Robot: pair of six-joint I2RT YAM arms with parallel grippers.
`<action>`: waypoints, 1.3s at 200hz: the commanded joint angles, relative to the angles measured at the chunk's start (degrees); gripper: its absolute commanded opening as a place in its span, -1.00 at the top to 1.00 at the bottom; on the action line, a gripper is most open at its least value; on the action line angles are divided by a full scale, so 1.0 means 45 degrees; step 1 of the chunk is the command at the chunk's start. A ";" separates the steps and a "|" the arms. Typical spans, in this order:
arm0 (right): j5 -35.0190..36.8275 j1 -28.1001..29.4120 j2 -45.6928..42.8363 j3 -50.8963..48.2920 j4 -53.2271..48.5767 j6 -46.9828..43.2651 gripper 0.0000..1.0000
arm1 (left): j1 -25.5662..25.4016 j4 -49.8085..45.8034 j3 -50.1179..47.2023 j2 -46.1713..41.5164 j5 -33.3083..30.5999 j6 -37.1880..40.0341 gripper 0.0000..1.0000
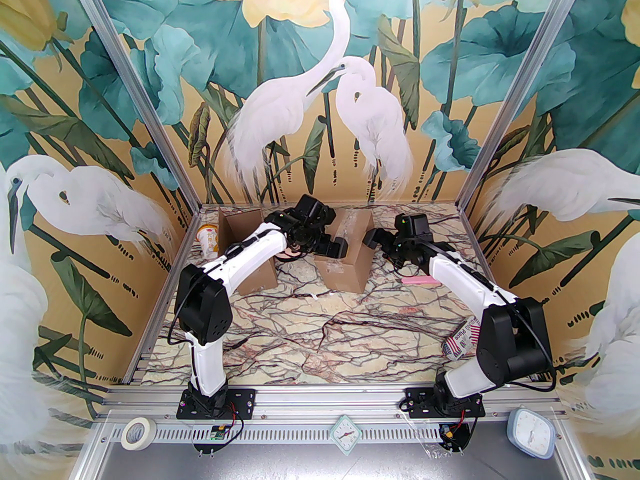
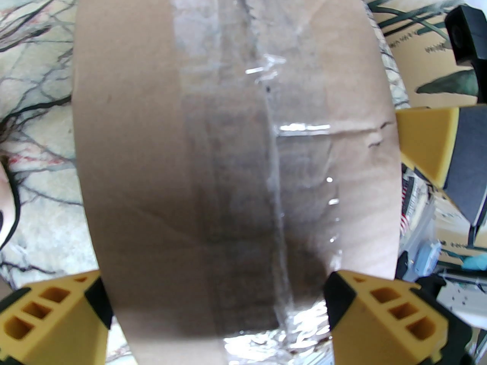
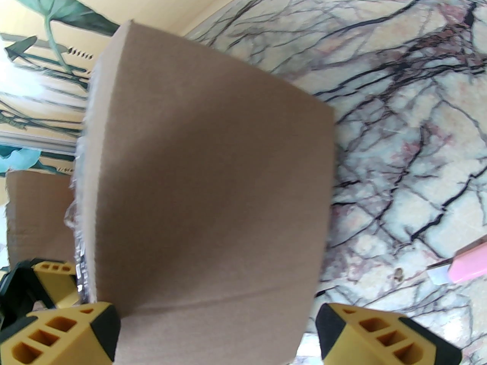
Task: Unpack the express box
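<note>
The express box (image 1: 345, 260) is a brown carton sealed with clear tape, standing mid-table at the back. My left gripper (image 1: 332, 248) is at its left side, open. In the left wrist view the taped top of the box (image 2: 236, 146) runs between the wide-spread yellow fingertips of that gripper (image 2: 217, 299). My right gripper (image 1: 375, 240) is at the box's right end, open. In the right wrist view a plain brown face of the box (image 3: 213, 188) stands close in front of that gripper (image 3: 217, 325), whose fingers are wide apart.
A second cardboard box (image 1: 247, 255), open, lies under the left arm, with a printed cup (image 1: 210, 240) beside it. A pink object (image 1: 420, 280) lies right of the express box, and a flag-patterned packet (image 1: 460, 340) sits by the right arm's elbow.
</note>
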 commanded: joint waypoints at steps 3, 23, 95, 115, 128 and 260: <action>-0.0262 0.0338 -0.0399 -0.0103 0.0489 -0.0039 -0.88 | -0.0799 -0.0624 0.1327 0.1209 -0.1373 -0.0246 -0.93; -0.0006 0.0505 -0.0089 0.0208 0.0236 -0.0398 -0.88 | -0.1086 -0.1851 0.2377 0.2243 -0.2212 -0.0404 -0.89; 0.0440 0.0585 0.0867 0.0989 0.0701 -0.0411 -0.90 | -0.1318 -0.3805 0.3528 0.3757 -0.3706 -0.1666 -0.46; 0.0441 0.0841 0.1717 0.1551 0.0518 -0.0903 -0.90 | -0.1419 -0.4405 0.4243 0.4262 -0.4113 -0.1704 -0.44; 0.0397 0.1039 0.2325 0.2026 0.0214 -0.1126 -0.90 | -0.1566 -0.5087 0.5066 0.4729 -0.4595 -0.1578 -0.46; 0.1938 0.2575 0.5033 0.5781 -0.2343 -0.3183 -0.94 | -0.1943 -0.8926 0.8807 0.7697 -0.7620 -0.1021 -0.46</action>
